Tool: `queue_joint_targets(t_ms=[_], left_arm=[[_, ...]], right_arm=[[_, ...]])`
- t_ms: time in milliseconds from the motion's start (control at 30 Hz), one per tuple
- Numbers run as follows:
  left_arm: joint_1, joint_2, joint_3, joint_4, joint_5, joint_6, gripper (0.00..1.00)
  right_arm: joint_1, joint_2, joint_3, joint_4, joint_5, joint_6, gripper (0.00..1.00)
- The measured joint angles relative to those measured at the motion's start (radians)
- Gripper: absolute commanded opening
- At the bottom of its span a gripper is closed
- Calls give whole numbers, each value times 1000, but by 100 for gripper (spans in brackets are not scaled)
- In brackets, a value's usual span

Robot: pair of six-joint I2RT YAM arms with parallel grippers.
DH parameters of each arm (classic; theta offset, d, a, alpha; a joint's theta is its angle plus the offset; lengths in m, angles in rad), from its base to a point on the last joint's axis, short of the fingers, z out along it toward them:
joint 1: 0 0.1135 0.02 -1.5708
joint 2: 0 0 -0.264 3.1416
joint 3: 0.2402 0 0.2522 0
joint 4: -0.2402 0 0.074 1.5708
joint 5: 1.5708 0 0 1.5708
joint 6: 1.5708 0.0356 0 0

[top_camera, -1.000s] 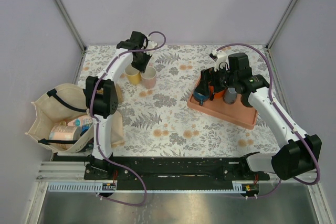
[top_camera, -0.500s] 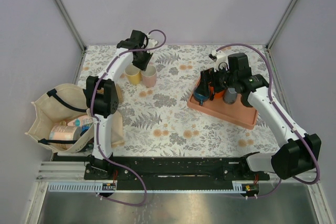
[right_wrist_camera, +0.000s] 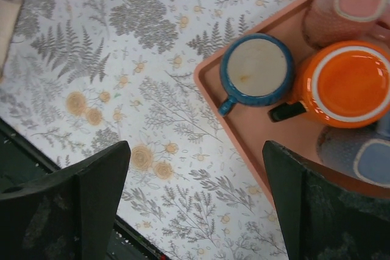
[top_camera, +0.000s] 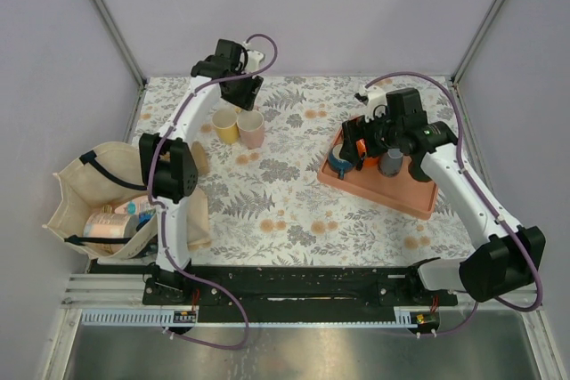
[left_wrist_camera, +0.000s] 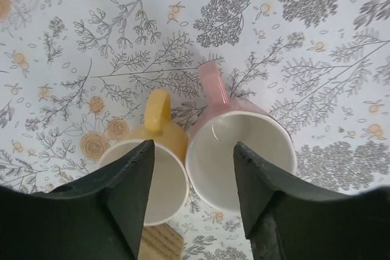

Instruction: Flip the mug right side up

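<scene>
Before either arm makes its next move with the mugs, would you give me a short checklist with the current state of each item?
1. Pink mug stands on the table with its mouth up: ok.
2. Left end effector is open with nothing between its fingers: ok.
3. There is a gap between the pink mug and the yellow mug beside it: cannot tell; in the left wrist view their rims look as if they touch.
4. Right end effector is open and holds nothing: ok.
5. Blue mug on the tray is right side up: not ok; it shows what looks like a flat, pale base.
</scene>
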Motion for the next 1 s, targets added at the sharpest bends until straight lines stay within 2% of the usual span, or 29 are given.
queue_joint_targets(t_ms=[100, 233, 400, 500, 667, 867, 1000], left_arm=[[0, -58, -7, -3, 9, -11, 67], [0, -250, -126, 53, 31, -44, 76], [0, -492, -255, 118, 84, -138, 77], [0, -579, -348, 164, 132, -203, 77], [-1, -624, -492, 175, 188, -266, 75], [-1, -622, -536, 159, 210, -310, 75], [-1, -624, -541, 179, 214, -320, 74]], right_arm=[[-3, -8, -3, -14, 105, -14, 98], [-23, -39, -52, -14, 262, -15, 94], [-85, -70, -137, -11, 467, 24, 93], [-140, -72, -154, -15, 520, 28, 96], [-256, -71, -149, -11, 547, 11, 97], [-322, -12, -105, 13, 567, -13, 96], [-346, 37, -85, 34, 555, -31, 83]])
